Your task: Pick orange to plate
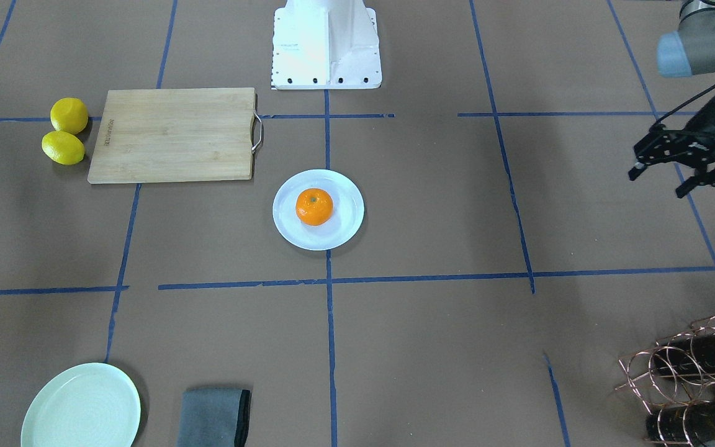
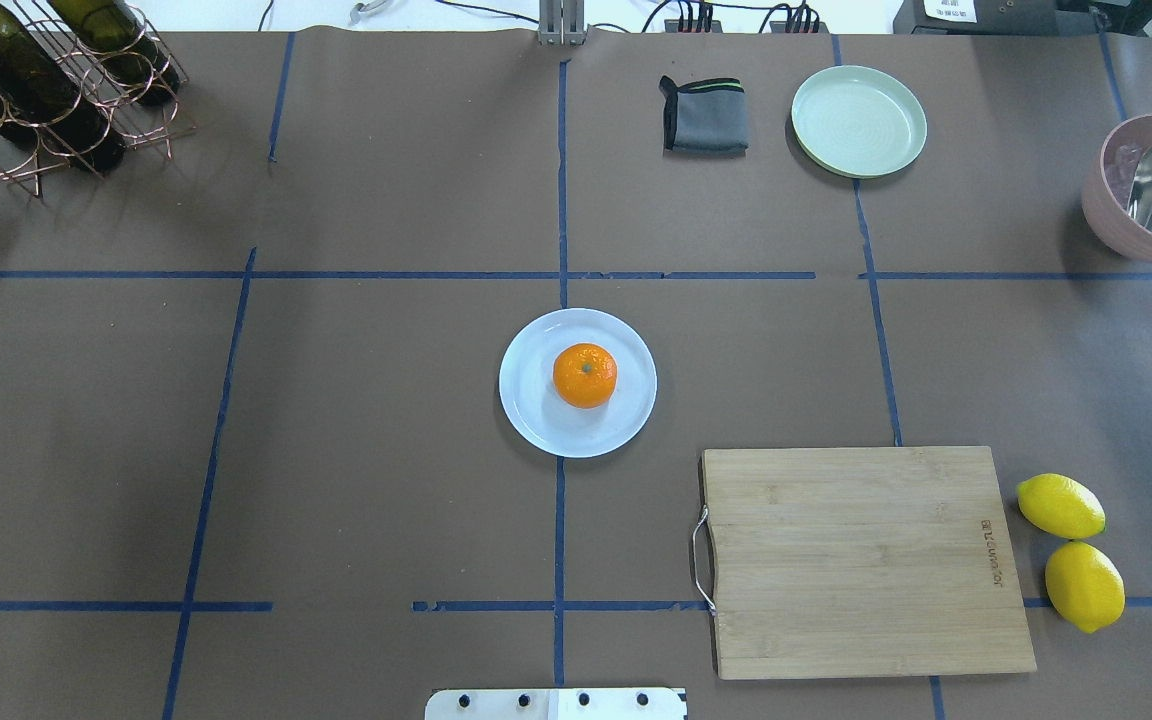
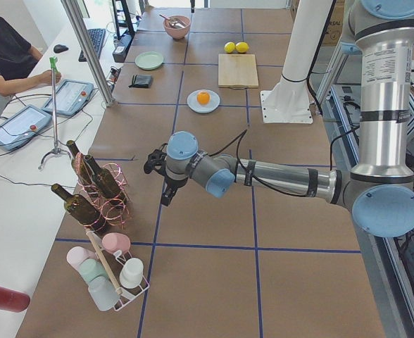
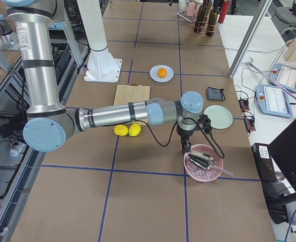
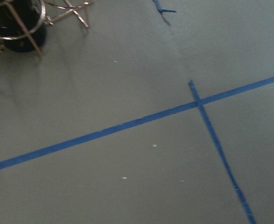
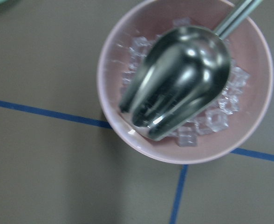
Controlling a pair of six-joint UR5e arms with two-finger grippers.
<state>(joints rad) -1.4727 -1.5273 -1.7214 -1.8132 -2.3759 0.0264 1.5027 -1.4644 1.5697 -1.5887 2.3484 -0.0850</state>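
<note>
The orange (image 2: pixel 585 375) rests on the pale bluish-white plate (image 2: pixel 536 420) at the middle of the table, also seen in the front view as orange (image 1: pixel 314 207) on plate (image 1: pixel 345 233). Nothing touches either. My left gripper (image 1: pixel 658 183) hovers far off at the table's left end, near the bottle rack, its fingers spread open and empty. My right gripper (image 4: pixel 185 146) shows clearly only in the right side view, hanging over the pink bowl's edge; I cannot tell whether it is open or shut. Neither wrist view shows fingers.
A wooden cutting board (image 2: pixel 866 560) lies right of the plate, two yellow lemons (image 2: pixel 1071 545) beyond it. A pale green plate (image 2: pixel 858 121) and a folded grey cloth (image 2: pixel 704 115) sit at the far side. A pink bowl (image 6: pixel 113 60) holds ice and a metal scoop (image 6: pixel 176 79). A copper bottle rack (image 2: pixel 56 80) stands far left.
</note>
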